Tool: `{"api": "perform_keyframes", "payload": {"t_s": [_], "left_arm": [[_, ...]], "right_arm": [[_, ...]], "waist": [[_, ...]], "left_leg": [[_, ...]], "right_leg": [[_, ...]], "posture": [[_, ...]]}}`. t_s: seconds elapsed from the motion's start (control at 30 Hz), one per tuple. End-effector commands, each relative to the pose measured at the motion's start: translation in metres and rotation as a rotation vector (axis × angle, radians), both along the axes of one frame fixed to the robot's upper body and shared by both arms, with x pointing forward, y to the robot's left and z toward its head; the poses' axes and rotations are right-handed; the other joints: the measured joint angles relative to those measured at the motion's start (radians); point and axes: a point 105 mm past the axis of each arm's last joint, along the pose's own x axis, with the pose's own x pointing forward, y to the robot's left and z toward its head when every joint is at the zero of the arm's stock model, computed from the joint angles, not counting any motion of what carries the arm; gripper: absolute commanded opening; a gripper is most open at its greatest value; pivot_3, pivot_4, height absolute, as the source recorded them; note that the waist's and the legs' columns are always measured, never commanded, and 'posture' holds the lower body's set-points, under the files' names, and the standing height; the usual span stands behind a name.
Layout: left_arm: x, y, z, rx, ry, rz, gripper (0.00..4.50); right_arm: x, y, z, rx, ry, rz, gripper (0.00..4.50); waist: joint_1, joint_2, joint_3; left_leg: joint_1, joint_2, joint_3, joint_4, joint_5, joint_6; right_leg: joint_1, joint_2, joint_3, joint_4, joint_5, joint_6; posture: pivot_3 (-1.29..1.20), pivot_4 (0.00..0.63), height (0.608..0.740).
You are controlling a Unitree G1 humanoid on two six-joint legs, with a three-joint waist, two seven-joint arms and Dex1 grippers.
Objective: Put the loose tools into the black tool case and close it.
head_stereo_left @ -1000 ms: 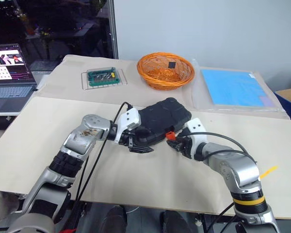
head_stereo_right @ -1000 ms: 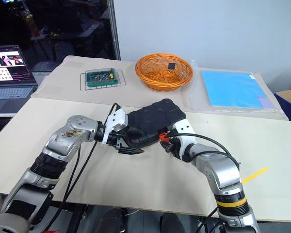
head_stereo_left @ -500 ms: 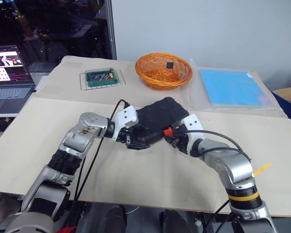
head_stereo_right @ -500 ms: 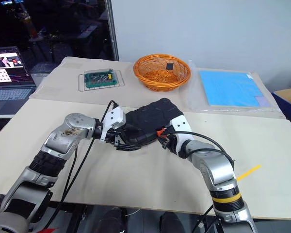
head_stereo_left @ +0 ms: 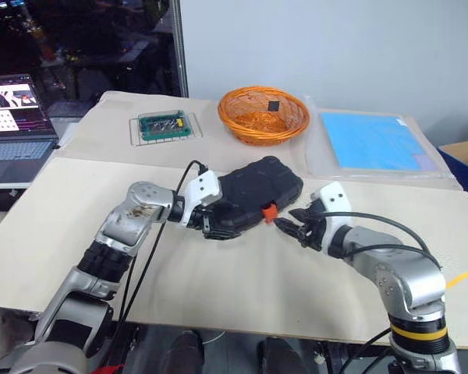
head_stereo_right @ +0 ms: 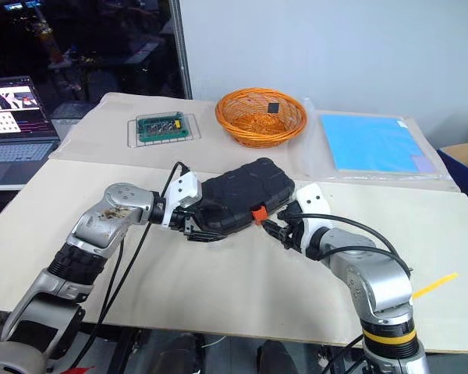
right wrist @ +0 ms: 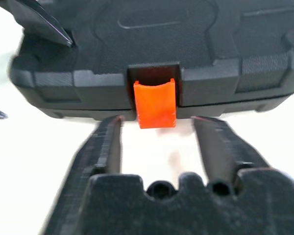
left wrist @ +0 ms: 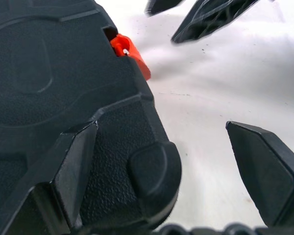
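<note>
The black tool case (head_stereo_left: 257,191) lies shut in the middle of the table, its orange latch (head_stereo_left: 270,210) on the near edge. The loose tools are out of view. My left gripper (head_stereo_left: 216,228) is open at the case's near left corner; in the left wrist view one finger (left wrist: 73,166) rests on the lid and the other hangs over bare table. My right gripper (head_stereo_left: 293,226) is open just off the latch (right wrist: 155,103), its fingers (right wrist: 108,142) parted to either side of it with nothing between them.
An orange wicker basket (head_stereo_left: 265,113) stands behind the case. A green box on a wire rack (head_stereo_left: 165,125) sits at the back left, and a blue sheet (head_stereo_left: 374,140) at the back right. A laptop (head_stereo_left: 15,117) is off the table's left.
My right gripper has drawn back from the orange latch, to the right and a little up. The left gripper and the case have stayed put.
</note>
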Motion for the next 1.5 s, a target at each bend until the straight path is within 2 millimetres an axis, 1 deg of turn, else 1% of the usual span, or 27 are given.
{"api": "perform_keyframes", "payload": {"t_s": [0.03, 0.13, 0.17, 0.27, 0.37, 0.5, 0.57, 0.63, 0.77, 0.8, 0.87, 0.97, 1.03, 1.13, 1.23, 1.27, 1.37, 1.43, 1.5], "left_arm": [[0.0, 0.006, -0.021, 0.055, 0.063, 0.034, 4.5], [0.001, 0.005, -0.02, 0.055, 0.062, 0.034, 4.5], [0.001, 0.005, -0.02, 0.057, 0.059, 0.032, 4.5], [0.0, 0.003, -0.02, 0.056, 0.059, 0.032, 4.5], [0.0, 0.004, -0.021, 0.057, 0.061, 0.032, 4.5], [0.001, 0.005, -0.021, 0.059, 0.062, 0.036, 4.5], [0.001, 0.006, -0.022, 0.059, 0.064, 0.04, 4.5], [0.001, 0.006, -0.022, 0.06, 0.066, 0.042, 4.5], [0.001, 0.005, -0.023, 0.062, 0.067, 0.042, 4.5], [0.001, 0.005, -0.022, 0.062, 0.066, 0.043, 4.5], [0.001, 0.006, -0.022, 0.063, 0.066, 0.045, 4.5], [0.002, 0.007, -0.022, 0.064, 0.066, 0.051, 4.5], [0.003, 0.007, -0.023, 0.065, 0.066, 0.054, 4.5], [0.004, 0.008, -0.026, 0.064, 0.069, 0.061, 4.5], [0.005, 0.01, -0.029, 0.064, 0.069, 0.068, 4.5], [0.005, 0.01, -0.03, 0.064, 0.069, 0.07, 4.5], [0.005, 0.011, -0.032, 0.063, 0.07, 0.074, 4.5], [0.005, 0.011, -0.033, 0.061, 0.071, 0.076, 4.5], [0.005, 0.012, -0.035, 0.062, 0.073, 0.077, 4.5]], "right_arm": [[0.011, 0.011, 0.001, 0.041, -0.002, -0.005, 1.04], [0.025, 0.02, -0.008, 0.025, 0.004, -0.011, 0.08], [0.03, 0.023, -0.01, 0.011, -0.002, -0.01, 0.08], [0.039, 0.035, -0.01, 0.014, -0.03, 0.02, 0.08], [0.04, 0.036, -0.008, 0.008, -0.056, 0.03, 0.08], [0.029, 0.028, 0.0, 0.023, -0.082, 0.038, 0.08], [0.021, 0.025, 0.007, 0.059, -0.091, 0.052, 0.08], [0.018, 0.025, 0.014, 0.097, -0.121, 0.068, 0.08], [0.031, 0.025, 0.021, 0.131, -0.185, 0.021, 0.08], [0.034, 0.027, 0.02, 0.131, -0.186, 0.017, 0.08], [0.038, 0.03, 0.012, 0.096, -0.177, 0.017, 0.08], [0.043, 0.032, -0.006, 0.025, -0.142, 0.022, 0.08], [0.044, 0.032, -0.014, 0.009, -0.118, 0.017, 0.08], [0.044, 0.029, -0.037, -0.071, -0.045, 0.014, 0.08], [0.042, 0.028, -0.052, -0.083, 0.013, 0.002, 0.08], [0.041, 0.027, -0.059, -0.093, 0.033, -0.01, 0.08], [0.039, 0.024, -0.074, -0.101, 0.08, -0.036, 0.08], [0.037, 0.019, -0.085, -0.112, 0.117, -0.065, 0.08], [0.039, 0.016, -0.088, -0.123, 0.13, -0.086, 0.08]], "waist": [[-0.001, 0.0, -0.001], [-0.003, 0.0, -0.001], [-0.002, 0.0, -0.001], [-0.005, 0.0, -0.001], [-0.018, 0.0, -0.001], [-0.023, 0.0, -0.001], [-0.022, 0.0, -0.001], [-0.02, 0.0, -0.001], [-0.02, 0.0, -0.001], [-0.021, 0.0, -0.001], [-0.021, 0.0, -0.001], [-0.021, 0.0, -0.001], [-0.021, 0.0, -0.002], [-0.022, -0.001, -0.004], [-0.022, -0.002, -0.008], [-0.023, -0.002, -0.008], [-0.024, -0.003, -0.013], [-0.024, -0.003, -0.019], [-0.025, -0.003, -0.025]], "left_leg": [[0.001, 0.0, 0.0, 0.0, 0.0, 0.0], [0.002, 0.0, 0.0, -0.001, 0.0, 0.0], [0.002, 0.0, 0.0, -0.001, 0.0, 0.0], [0.002, 0.0, 0.0, -0.001, 0.0, 0.0], [0.002, 0.0, 0.0, -0.001, 0.0, 0.0], [0.002, 0.0, 0.0, -0.001, 0.0, 0.0], [0.002, 0.0, 0.0, -0.002, 0.0, 0.0], [0.002, 0.0, 0.0, -0.002, 0.0, 0.0], [0.002, 0.0, 0.0, -0.002, 0.0, 0.0], [0.002, 0.0, 0.0, -0.002, 0.0, 0.0], [0.002, 0.0, 0.0, -0.002, 0.0, 0.0], [0.002, 0.0, 0.0, -0.002, 0.0, 0.0], [0.002, 0.0, 0.0, -0.002, 0.0, 0.0], [0.002, 0.0, 0.0, -0.002, 0.0, 0.0], [0.007, 0.0, 0.0, -0.002, -0.001, -0.001], [0.01, 0.001, 0.0, -0.003, -0.004, -0.007], [0.02, 0.001, 0.001, -0.005, -0.006, -0.009], [0.02, 0.001, 0.001, -0.006, -0.006, -0.01], [0.02, 0.001, 0.001, -0.006, -0.006, -0.01]], "right_leg": [[0.0, 0.0, 0.0, 0.0, 0.0, 0.0], [0.001, 0.0, 0.0, 0.0, 0.0, -0.001], [0.0, 0.0, 0.0, 0.0, 0.0, -0.001], [0.001, 0.0, 0.0, 0.0, 0.0, -0.001], [0.0, 0.0, 0.0, 0.0, 0.001, -0.001], [0.0, 0.0, 0.0, 0.002, 0.001, -0.002], [0.0, 0.0, 0.0, 0.002, 0.0, -0.001], [0.0, 0.0, 0.0, 0.002, -0.001, -0.001], [0.0, 0.0, 0.0, 0.001, -0.001, -0.001], [0.0, 0.0, 0.0, 0.001, -0.001, -0.001], [0.0, 0.0, 0.0, 0.001, -0.001, -0.001], [0.0, 0.0, 0.0, 0.001, -0.001, -0.001], [0.0, 0.0, 0.0, 0.001, -0.001, -0.001], [0.001, 0.0, 0.0, 0.001, -0.001, -0.001], [0.001, 0.0, 0.0, 0.0, -0.002, -0.003], [0.004, 0.0, 0.0, -0.001, -0.005, -0.008], [0.013, -0.001, 0.0, -0.005, -0.006, -0.009], [0.013, -0.002, -0.001, -0.006, -0.006, -0.01], [0.013, -0.002, -0.001, -0.006, -0.006, -0.01]], "posture": [[0.0, 0.15, 0.74], [0.0, 0.15, 0.74], [0.0, 0.15, 0.74], [0.0, 0.15, 0.74], [0.0, 0.15, 0.74], [0.0, 0.15, 0.74], [0.0, 0.15, 0.74], [0.0, 0.15, 0.74], [0.0, 0.15, 0.74], [0.0, 0.15, 0.74], [0.0, 0.15, 0.74], [0.0, 0.15, 0.74], [0.0, 0.15, 0.74], [0.0, 0.15, 0.74], [0.0, 0.15, 0.74], [0.0, 0.15, 0.74], [0.0, 0.15, 0.74], [0.0, 0.15, 0.74], [0.0, 0.15, 0.74]]}}
